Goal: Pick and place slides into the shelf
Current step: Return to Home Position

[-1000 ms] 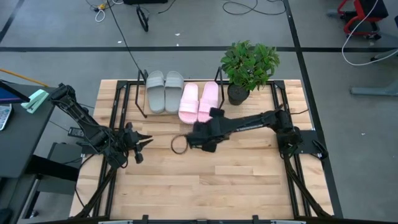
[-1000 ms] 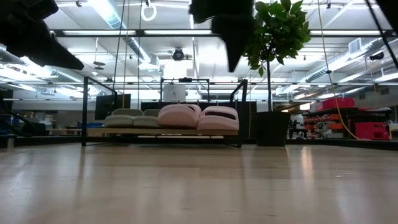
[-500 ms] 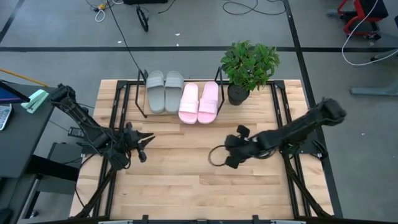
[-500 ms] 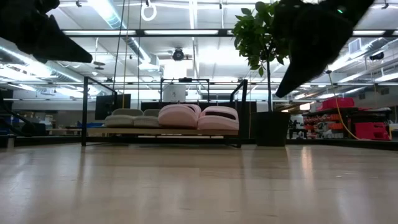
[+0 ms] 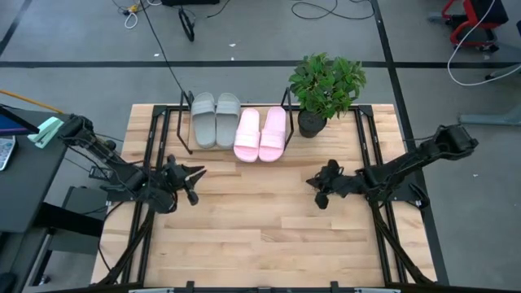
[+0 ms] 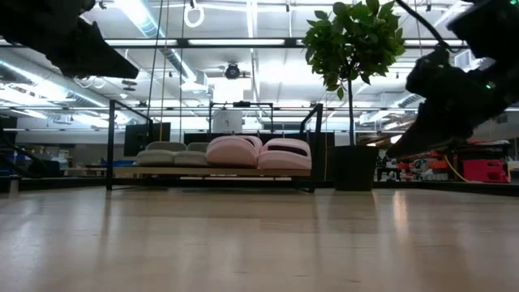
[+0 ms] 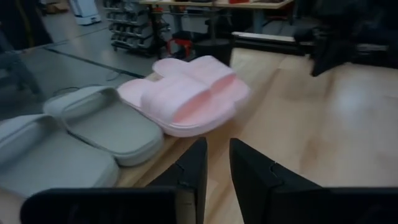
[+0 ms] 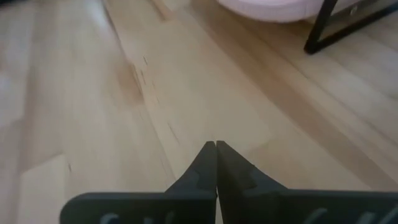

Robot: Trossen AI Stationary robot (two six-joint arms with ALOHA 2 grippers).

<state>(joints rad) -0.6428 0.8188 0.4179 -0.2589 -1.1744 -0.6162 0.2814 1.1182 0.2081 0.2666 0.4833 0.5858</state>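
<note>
All the slides lie soles down, side by side on the shelf's (image 5: 188, 130) wooden board (image 6: 211, 171) at the table's far edge. The two grey-green ones (image 5: 216, 119) (image 7: 93, 127) are on the left, the two pink ones (image 5: 260, 133) (image 7: 186, 99) on the right. My left gripper (image 5: 199, 172) (image 7: 215, 163) hovers near the table's left side and points at the slides, its fingers a narrow gap apart and holding nothing. My right gripper (image 5: 311, 182) (image 8: 216, 148) hovers right of centre, shut and empty, above bare wood.
A potted plant (image 5: 326, 85) (image 6: 353, 49) stands at the shelf's right end. A black shelf upright (image 8: 339, 28) shows ahead of the right gripper. Black arm frames run along the table's left and right sides. Bare wood lies between the two grippers and toward the near edge.
My right gripper has drawn back from just in front of the pink slides toward the table's right side. Its fingers still lie together. My left gripper has edged slightly toward the shelf. The slides have stayed in place.
</note>
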